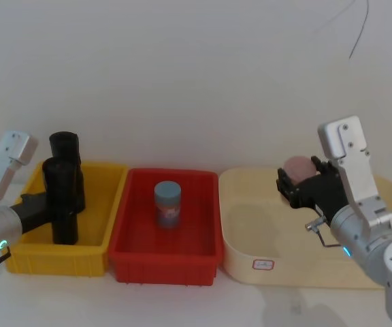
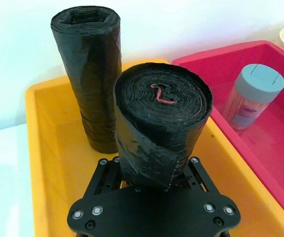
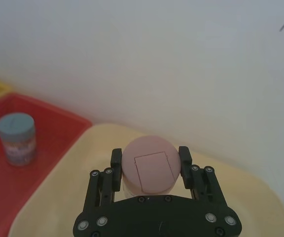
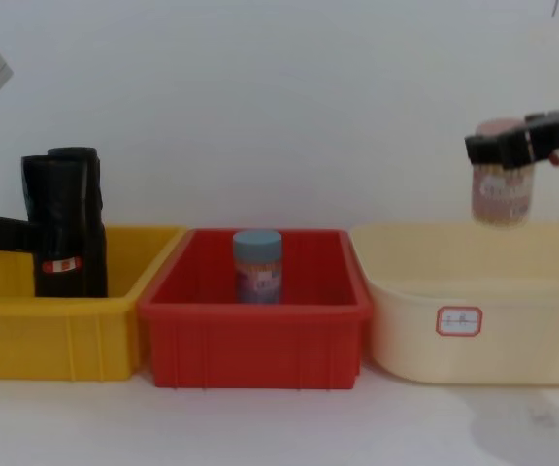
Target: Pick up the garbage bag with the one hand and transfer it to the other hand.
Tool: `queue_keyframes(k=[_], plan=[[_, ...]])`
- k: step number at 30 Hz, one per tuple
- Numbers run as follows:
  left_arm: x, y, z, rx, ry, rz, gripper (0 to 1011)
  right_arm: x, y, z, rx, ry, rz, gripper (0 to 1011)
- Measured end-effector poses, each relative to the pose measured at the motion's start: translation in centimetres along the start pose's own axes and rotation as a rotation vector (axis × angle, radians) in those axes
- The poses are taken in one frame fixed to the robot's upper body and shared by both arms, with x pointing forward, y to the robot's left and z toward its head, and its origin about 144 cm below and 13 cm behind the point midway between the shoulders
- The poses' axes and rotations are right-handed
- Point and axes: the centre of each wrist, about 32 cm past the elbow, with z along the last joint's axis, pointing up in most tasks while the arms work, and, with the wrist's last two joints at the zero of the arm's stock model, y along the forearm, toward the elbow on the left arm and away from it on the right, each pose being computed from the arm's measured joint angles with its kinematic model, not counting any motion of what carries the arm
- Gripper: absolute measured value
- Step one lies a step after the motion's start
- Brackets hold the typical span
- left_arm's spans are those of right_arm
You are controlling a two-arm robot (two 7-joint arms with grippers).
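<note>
Handing over from this position carries 1 plain hazard: the right gripper [image 3: 150,168] is occupied. Its jaws are pinching a pink-lidded jar [image 4: 501,199] on 2 opposite sides, above the cream tub [image 1: 250,262], so they have no room to receive anything. In my judgement the jar must be set down first; otherwise the roll would meet a loaded grip and could fall into a bin or onto the bench.

A 2nd hazard lies just beyond the left jaws. Another black roll [image 2: 90,74] stands close behind the gripped roll, near or touching, I cannot tell which. A lift that is not straight up could drag or topple it.

A 3rd hazard: the plastic looks slick and soft, so the roll may slide or tilt in the grip during the carry.

Left gripper [image 2: 152,173]: the jaws are spread to the roll's width and pressed on the garbage bag [image 2: 161,113] from 2 sides, at about mid-height. The roll stands upright between them inside the yellow bin [image 1: 60,257], its red-and-white label just below the jaws in the chest view. The bin wall hides whether its base rests on the floor of the bin.
</note>
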Motion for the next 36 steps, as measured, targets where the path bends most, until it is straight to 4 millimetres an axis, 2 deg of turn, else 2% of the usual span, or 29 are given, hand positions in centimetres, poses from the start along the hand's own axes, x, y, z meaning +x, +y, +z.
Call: queue_keyframes(k=[5, 14, 18, 27, 36], plan=[[0.0, 0.0, 0.0, 0.0, 0.0, 0.0, 413, -0.1, 0.5, -1.1, -0.043, 0.007, -0.011, 677], [0.0, 0.0, 0.0, 0.0, 0.0, 0.0, 413, -0.3, 0.9, -2.1, -0.084, 0.013, -0.02, 939], [0.0, 0.0, 0.0, 0.0, 0.0, 0.0, 413, -0.4, 1.0, -2.4, -0.094, 0.014, -0.022, 1001], [0.0, -0.1, 0.5, -0.018, -0.014, -0.013, 413, -0.4, 1.1, -2.8, -0.107, 0.016, -0.025, 1001], [0.3, -0.5, 2.6, -0.079, -0.061, -0.08, 413, -0.5, 1.2, -2.9, -0.115, 0.017, -0.026, 1001]])
